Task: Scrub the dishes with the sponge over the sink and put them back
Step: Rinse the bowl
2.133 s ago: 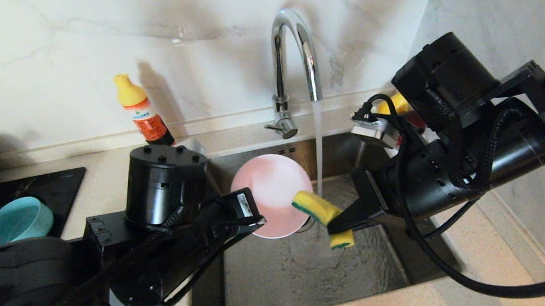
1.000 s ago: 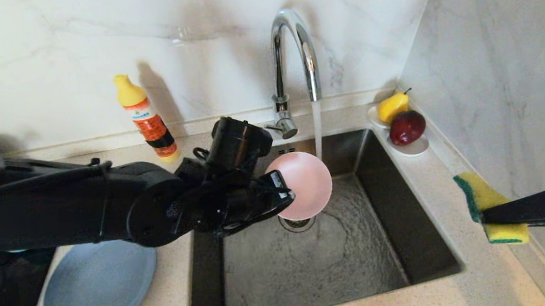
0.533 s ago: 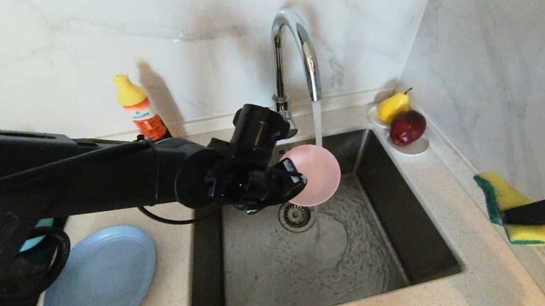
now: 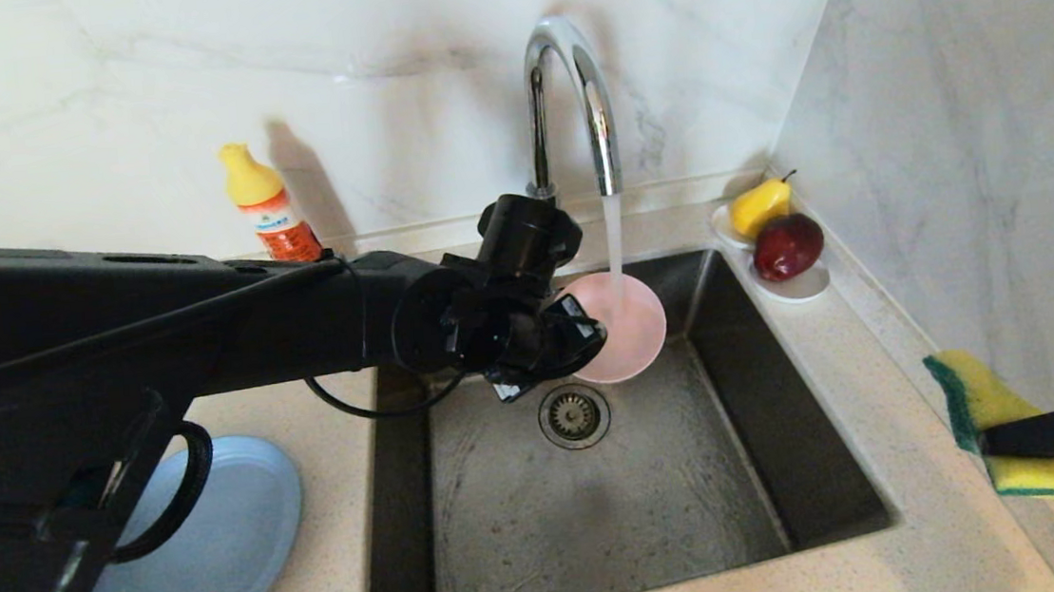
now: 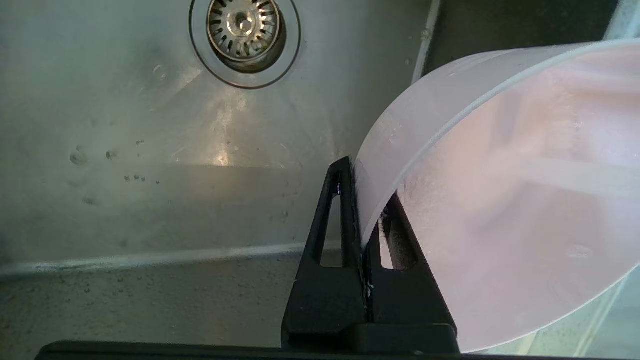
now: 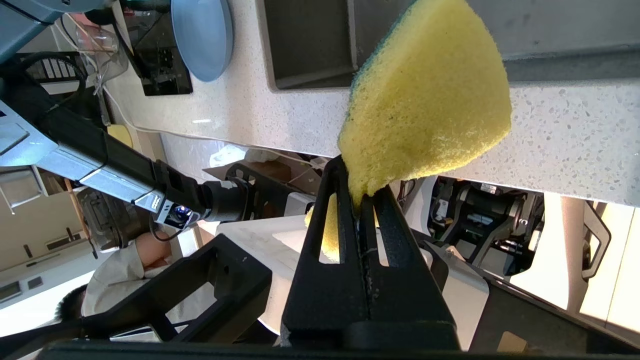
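The left gripper [image 4: 588, 338] pinches the pale pink shallow bowl's [image 4: 630, 330] rim under the tap's stream, near the steel sink's [image 4: 821, 490] back edge; the right gripper [image 4: 983, 442] clamps the yellow, green-faced sponge [image 4: 975, 400], apparently above the counter's right edge.

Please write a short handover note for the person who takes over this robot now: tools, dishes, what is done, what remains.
Left tool: shut on the rim of the pale pink shallow plastic bowl, held under the running chrome tap over the steel sink.
Right tool: shut on the yellow sponge with green face, off to the sink's right.
Wide blue-grey plate: on the counter, left.
Left to do: finish rinsing the bowl, put it back.
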